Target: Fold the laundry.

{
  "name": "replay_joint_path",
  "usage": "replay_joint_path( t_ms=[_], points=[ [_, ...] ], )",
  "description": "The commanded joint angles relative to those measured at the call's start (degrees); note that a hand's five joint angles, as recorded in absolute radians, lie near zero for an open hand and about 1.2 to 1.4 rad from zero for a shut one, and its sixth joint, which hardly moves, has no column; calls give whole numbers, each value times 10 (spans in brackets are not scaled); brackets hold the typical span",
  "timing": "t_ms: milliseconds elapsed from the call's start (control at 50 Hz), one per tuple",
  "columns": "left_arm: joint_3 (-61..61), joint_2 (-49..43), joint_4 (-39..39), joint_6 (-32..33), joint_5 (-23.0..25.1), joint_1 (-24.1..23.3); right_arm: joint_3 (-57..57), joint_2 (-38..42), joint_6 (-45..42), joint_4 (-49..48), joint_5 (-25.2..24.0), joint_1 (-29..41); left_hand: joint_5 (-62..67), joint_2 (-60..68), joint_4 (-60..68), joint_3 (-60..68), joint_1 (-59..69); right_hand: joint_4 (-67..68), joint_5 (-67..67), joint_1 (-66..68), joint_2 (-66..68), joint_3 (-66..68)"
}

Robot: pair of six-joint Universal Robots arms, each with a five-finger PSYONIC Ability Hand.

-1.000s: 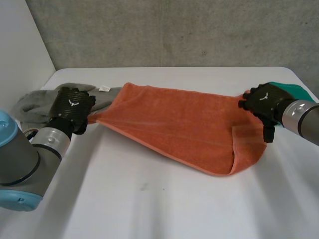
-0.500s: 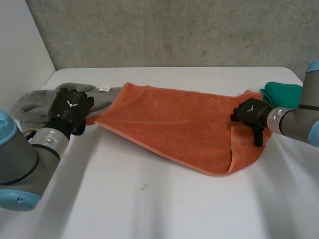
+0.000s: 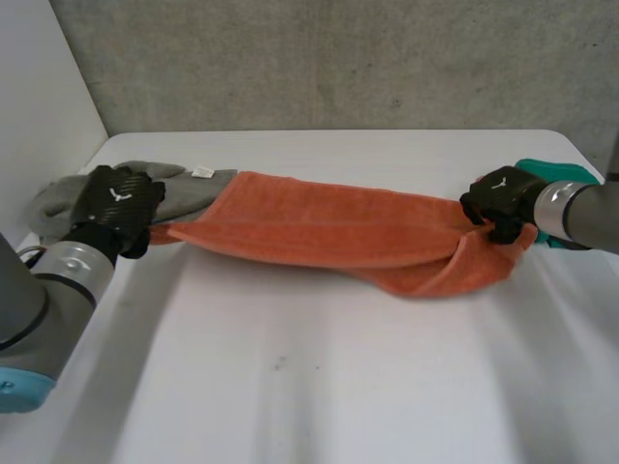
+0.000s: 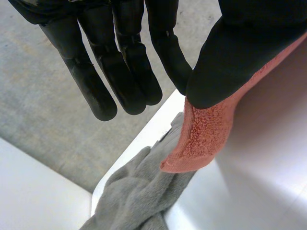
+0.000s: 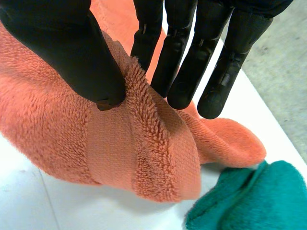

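An orange towel (image 3: 329,232) hangs stretched in a narrow band between my two hands above the white table (image 3: 319,377). My left hand (image 3: 116,200) holds its left end; in the left wrist view the thumb (image 4: 240,52) pinches a towel corner (image 4: 199,139) against the fingers. At the towel's right end my right hand (image 3: 498,196) grips it; in the right wrist view the thumb (image 5: 62,43) and fingers squeeze a raised ridge of the towel's hemmed edge (image 5: 144,143). Below the right hand the towel's lower part sags onto the table.
A grey cloth (image 3: 63,198) with a white tag lies crumpled behind the left hand, also beneath it in the left wrist view (image 4: 139,196). A teal cloth (image 3: 556,174) lies by the table's right edge, close to the right hand (image 5: 254,201). A concrete wall runs behind the table.
The right hand closed on the towel's right end and pulled it up and right. The left hand drew left. The towel went from spread flat to a taut narrow band.
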Motion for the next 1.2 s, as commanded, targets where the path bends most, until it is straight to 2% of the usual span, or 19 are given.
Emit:
replay_joint_path(
  t_ms=[20,60,140,340,440,760,1100,1200],
  points=[
    [-10,48,-51,-2,3,28,132,-121,3,-5,-29,-34,138,114,111,116,141,119,144,272,130,127],
    [-14,52,-59,-3,6,31,152,-129,2,-3,-28,-39,138,114,111,116,141,119,144,272,130,127],
    [-23,48,-60,-3,7,29,203,-129,1,-9,-31,-39,138,114,111,116,141,-212,-186,-58,-200,-203],
    [-24,26,-61,-6,7,27,278,-123,-8,-64,-31,-34,138,114,111,116,141,-234,-208,-81,-223,-226],
    [-24,25,-61,-4,7,28,303,-127,-8,-80,-31,-35,138,114,111,116,141,-288,-262,-135,-276,-280],
    [-28,20,-61,-5,7,28,314,-136,22,-131,-30,-15,138,114,111,116,141,-446,-420,-293,-435,-438],
    [-28,14,-61,-5,7,27,276,-86,28,-120,-22,28,138,114,111,116,141,-438,-412,-284,-426,-429],
    [-29,11,-61,-5,7,27,271,-73,25,-121,-20,28,138,114,111,116,141,-340,-315,-187,-329,-332]
  ],
)
